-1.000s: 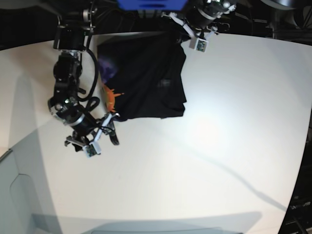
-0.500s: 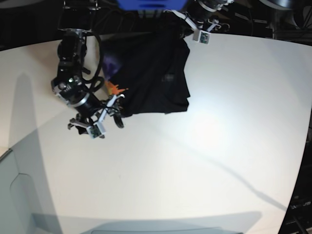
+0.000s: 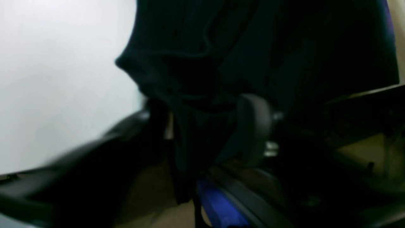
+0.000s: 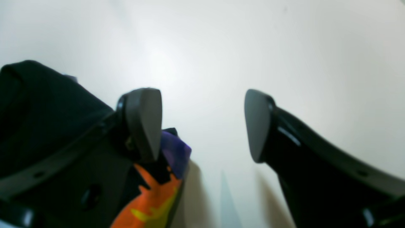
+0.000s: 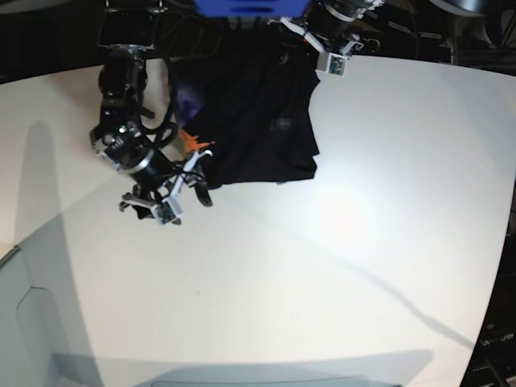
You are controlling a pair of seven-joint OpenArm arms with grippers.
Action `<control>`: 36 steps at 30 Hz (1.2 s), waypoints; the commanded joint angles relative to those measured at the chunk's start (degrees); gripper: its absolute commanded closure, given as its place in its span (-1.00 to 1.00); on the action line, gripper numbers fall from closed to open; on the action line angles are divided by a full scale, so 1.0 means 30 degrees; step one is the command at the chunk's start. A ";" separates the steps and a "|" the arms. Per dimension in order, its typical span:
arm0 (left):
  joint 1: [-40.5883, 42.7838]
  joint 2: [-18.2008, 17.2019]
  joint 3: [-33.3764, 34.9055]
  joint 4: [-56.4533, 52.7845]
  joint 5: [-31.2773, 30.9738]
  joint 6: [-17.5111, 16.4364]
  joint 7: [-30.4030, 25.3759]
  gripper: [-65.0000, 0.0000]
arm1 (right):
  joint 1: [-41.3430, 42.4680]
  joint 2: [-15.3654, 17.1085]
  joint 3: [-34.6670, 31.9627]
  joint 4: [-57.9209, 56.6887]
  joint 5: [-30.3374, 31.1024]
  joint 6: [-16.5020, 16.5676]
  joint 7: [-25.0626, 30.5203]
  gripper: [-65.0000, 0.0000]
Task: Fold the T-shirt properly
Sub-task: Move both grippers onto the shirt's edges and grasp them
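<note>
Right wrist view: the right gripper point(image 4: 202, 125) has its jaws spread wide with only bare white bench point(image 4: 253, 41) between them, the black T-shirt point(image 4: 47, 104) just beside one finger. Left gripper point(image 3: 202, 126) is blurred; shirt cloth hangs between its jaws, grip unclear. Shirt lies at the bench's far edge.

I work in what looks like a robotics lab or test cell. My two black arms point(image 5: 121, 121) stand at the far edge of a wide, bare white table point(image 5: 339, 242) lit hard from above, with cables looped along them. Behind the table the room is dark, with a blue block point(image 5: 246, 6) at my base and dark frames and gear.
</note>
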 commanded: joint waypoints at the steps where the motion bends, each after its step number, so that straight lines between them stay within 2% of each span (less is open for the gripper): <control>1: 0.0240 -0.0127 0.0093 0.0619 0.0022 -0.0255 -0.0334 -0.32 | 0.0366 0.0002 -0.0008 0.0278 0.0353 0.0194 0.0468 -0.27; 16: 0.1442 -0.0010 -0.0200 0.1528 -0.0066 -0.0255 -0.0715 -0.31 | 0.0688 0.0002 -0.0008 0.0249 0.0324 0.0194 0.0468 -0.27; 19: 0.1705 0.0078 -0.1518 0.1499 -0.0066 -0.0255 -0.0657 -0.31 | 0.0717 0.0002 -0.0008 0.0249 0.0324 0.0194 0.0468 -0.27; 24: 0.1119 0.1397 -0.3394 0.1469 -0.0066 -0.0255 -0.0569 -0.31 | 0.0717 -0.0203 -0.0008 0.0219 0.0324 0.0194 0.0468 -0.27; 36: -0.1752 0.4034 -0.3570 -0.0904 -0.0066 -0.0255 -0.0569 -0.31 | 0.0717 -0.0203 -0.0038 0.0219 0.0295 0.0194 0.0468 -0.27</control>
